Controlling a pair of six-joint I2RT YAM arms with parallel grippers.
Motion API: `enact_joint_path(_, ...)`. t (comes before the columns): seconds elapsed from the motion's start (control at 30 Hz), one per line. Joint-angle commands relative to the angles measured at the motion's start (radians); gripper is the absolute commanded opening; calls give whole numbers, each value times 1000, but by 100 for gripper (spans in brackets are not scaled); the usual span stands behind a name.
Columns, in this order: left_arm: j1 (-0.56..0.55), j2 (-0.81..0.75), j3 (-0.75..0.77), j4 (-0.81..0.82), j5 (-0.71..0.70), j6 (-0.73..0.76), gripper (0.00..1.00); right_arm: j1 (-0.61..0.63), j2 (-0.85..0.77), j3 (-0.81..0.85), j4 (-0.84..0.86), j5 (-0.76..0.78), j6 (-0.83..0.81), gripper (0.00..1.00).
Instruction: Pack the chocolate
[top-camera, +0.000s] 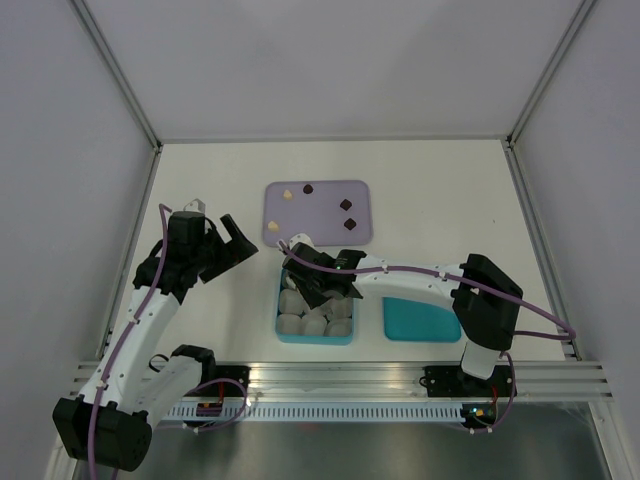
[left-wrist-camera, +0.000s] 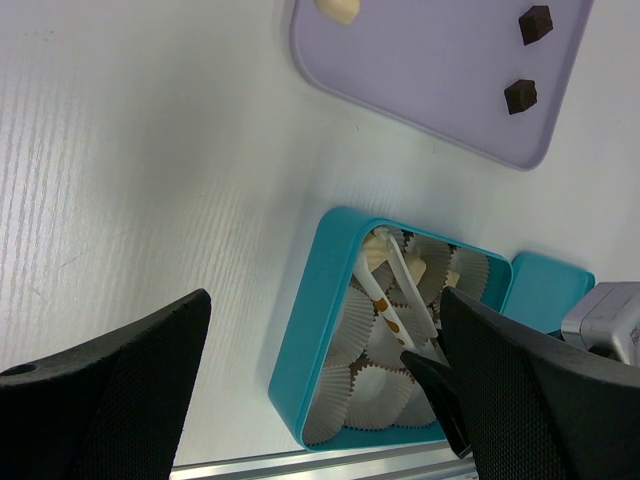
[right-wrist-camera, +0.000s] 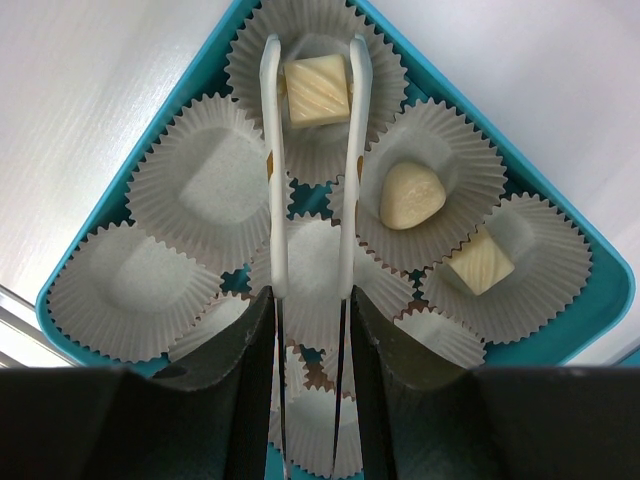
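Observation:
My right gripper (right-wrist-camera: 311, 300) is shut on white tongs (right-wrist-camera: 272, 180), which reach into the teal box (right-wrist-camera: 596, 318). The tong tips stand on either side of a cream-white square chocolate (right-wrist-camera: 317, 92) lying in a paper cup at the box's corner. Two more cream chocolates (right-wrist-camera: 411, 194) (right-wrist-camera: 481, 263) lie in neighbouring cups. On the lavender tray (top-camera: 325, 228) rest two cream pieces (top-camera: 289, 195) and three dark pieces (top-camera: 308, 188) (top-camera: 347, 205) (top-camera: 350, 224). My left gripper (top-camera: 215, 222) hangs open and holds nothing, left of the box (left-wrist-camera: 300, 350).
Several paper cups (right-wrist-camera: 205, 190) in the box hold nothing. The box's teal lid (top-camera: 418, 320) lies right of it. A metal rail (top-camera: 340, 378) runs along the near edge, and white walls enclose the table on three sides.

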Motion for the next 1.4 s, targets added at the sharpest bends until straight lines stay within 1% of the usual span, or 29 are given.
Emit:
enact_joint_path(0.0, -4, -18, 4, -9, -14, 25, 99, 5, 15, 38, 5, 23, 24, 29)
enact_joint_path(0.63, -4, -20, 8, -10, -19, 25, 100, 5, 7, 40, -5, 35, 38, 37)
enact_joint_path(0.73, -4, -18, 8, -10, -19, 25, 100, 5, 7, 40, -7, 34, 38, 40)
enact_joint_path(1.37, -4, -17, 7, -10, -11, 27, 100, 7, 2, 47, -12, 32, 44, 44)
